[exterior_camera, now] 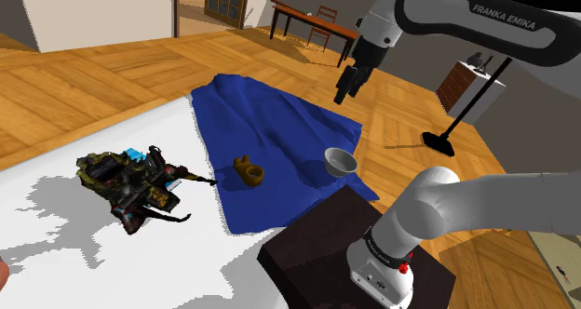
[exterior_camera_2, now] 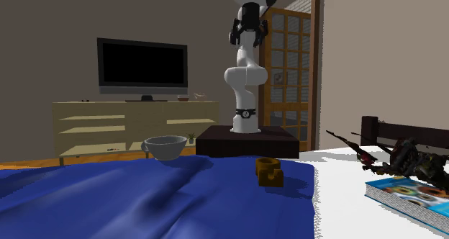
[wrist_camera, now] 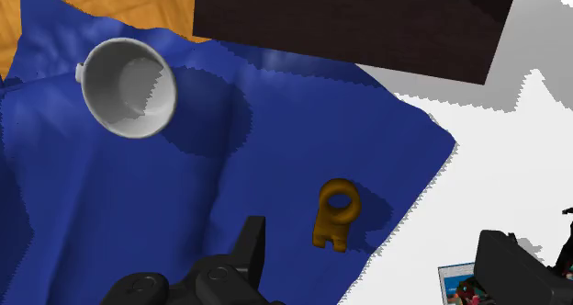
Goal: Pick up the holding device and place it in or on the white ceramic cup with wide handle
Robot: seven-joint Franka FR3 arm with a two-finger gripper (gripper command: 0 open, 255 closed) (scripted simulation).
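Observation:
The holding device (exterior_camera: pixel 249 171) (exterior_camera_2: pixel 269 170) (wrist_camera: pixel 334 213) is a small brown piece with a ring at one end, lying on a blue cloth (exterior_camera: pixel 265 121) (wrist_camera: pixel 138 211). A white cup (exterior_camera: pixel 341 160) (exterior_camera_2: pixel 165 146) (wrist_camera: pixel 129 87) stands upright on the same cloth, nearer the stand, with nothing in it. My gripper (exterior_camera: pixel 349 82) (exterior_camera_2: pixel 248 34) (wrist_camera: pixel 376 266) hangs high above the cloth, open, with nothing between its fingers (wrist_camera: pixel 250 243). In the wrist view the brown piece lies between and beyond the two fingers, far below them.
The dark stand (exterior_camera: pixel 317 251) (wrist_camera: pixel 367 18) borders the cloth. On the white table (exterior_camera: pixel 74 251) lie a dark tangled object (exterior_camera: pixel 130 181) (exterior_camera_2: pixel 410 155) and a book (exterior_camera_2: pixel 406 194). A TV (exterior_camera_2: pixel 142 66) on a low cabinet stands behind.

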